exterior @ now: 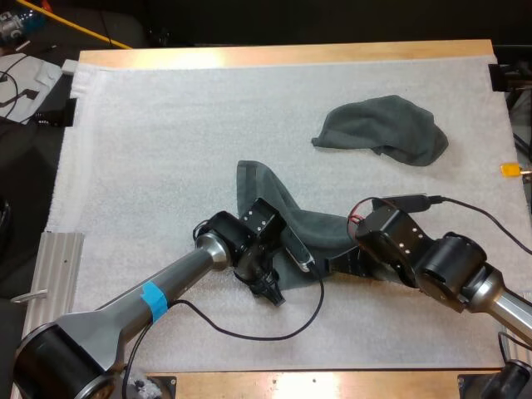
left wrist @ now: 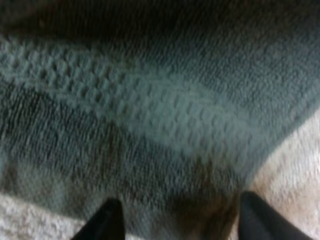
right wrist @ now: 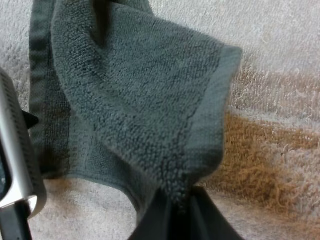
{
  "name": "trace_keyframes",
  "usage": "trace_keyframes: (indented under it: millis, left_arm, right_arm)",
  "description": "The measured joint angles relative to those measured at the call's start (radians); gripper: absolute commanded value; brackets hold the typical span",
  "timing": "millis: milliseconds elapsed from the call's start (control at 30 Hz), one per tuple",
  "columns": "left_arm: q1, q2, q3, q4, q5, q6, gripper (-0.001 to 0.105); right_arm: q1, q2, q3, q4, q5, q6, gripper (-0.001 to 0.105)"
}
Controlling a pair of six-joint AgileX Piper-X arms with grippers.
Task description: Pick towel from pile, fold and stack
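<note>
A dark grey-green towel (exterior: 278, 204) lies partly spread on the mat's middle. My right gripper (exterior: 339, 263) is shut on its hemmed corner (right wrist: 210, 125) and holds that corner folded up over the rest of the towel (right wrist: 135, 90). My left gripper (exterior: 281, 243) is low over the same towel's near edge, its wrist only partly covering the fingers from above. In the left wrist view its fingers (left wrist: 112, 215) stand apart, open, close over the towel (left wrist: 150, 110) where it meets the mat. A second towel (exterior: 382, 129) lies crumpled at the far right.
The white mat (exterior: 166, 141) covers most of the wooden table (exterior: 283, 54). A metal rail (exterior: 58, 266) lies along the mat's left edge. The left arm's silver wrist part (right wrist: 15, 160) stands close beside the held towel.
</note>
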Motion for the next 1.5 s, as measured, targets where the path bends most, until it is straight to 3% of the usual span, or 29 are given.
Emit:
trace_keyframes:
  millis: [233,633,767,933,1000,1167,1500]
  left_arm:
    - [0.000,0.008,0.000,-0.002,0.000,0.002,0.003]
    - [0.000,-0.025,0.000,0.033,0.004,0.002,0.000]
    - [0.000,-0.079,0.000,0.041,0.008,0.002,0.005]
    - [0.000,-0.100,0.000,0.042,0.008,0.002,0.037]
    - [0.000,-0.103,0.000,0.044,0.008,0.002,0.044]
    - [0.000,-0.104,0.000,0.044,0.010,0.002,0.040]
    - [0.000,-0.050,0.000,0.037,0.012,0.002,0.042]
  right_arm:
    - [0.000,0.000,0.000,0.000,0.000,0.003,0.001]
    - [0.000,0.000,0.000,-0.002,0.000,0.006,0.000]
    - [0.000,0.000,0.000,-0.002,0.000,0.006,0.000]
    - [0.000,0.000,0.000,-0.002,0.000,0.006,0.000]
    - [0.000,0.000,0.000,-0.002,-0.002,0.006,0.000]
    - [0.000,0.000,0.000,-0.002,-0.002,0.006,0.000]
    - [0.000,0.000,0.000,-0.003,-0.002,0.006,0.000]
